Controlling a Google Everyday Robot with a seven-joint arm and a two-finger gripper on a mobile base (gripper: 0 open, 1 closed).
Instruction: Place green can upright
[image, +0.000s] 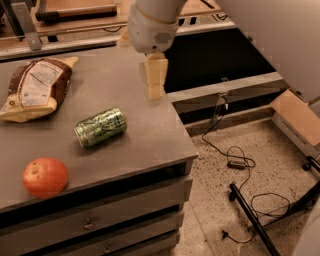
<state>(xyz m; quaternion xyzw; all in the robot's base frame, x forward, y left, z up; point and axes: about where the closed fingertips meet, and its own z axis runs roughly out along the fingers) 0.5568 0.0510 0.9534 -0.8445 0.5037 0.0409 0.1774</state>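
One gripper (155, 94) above table (160, 142) edge, green can (100, 127) lying sideways, well apart

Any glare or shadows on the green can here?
Camera view: small glints on the green can, soft shadow beneath it on the table; warm, even light; the claw hangs over the table's far right edge, throwing no shadow on the can.

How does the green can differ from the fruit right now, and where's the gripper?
The green can is shiny green and cylindrical; the fruit is orange-red and round. The can lies on its side mid-table; the fruit sits nearer the front left corner. Both rest on the grey table, apart. The gripper hangs above the table's right part, clear of both.
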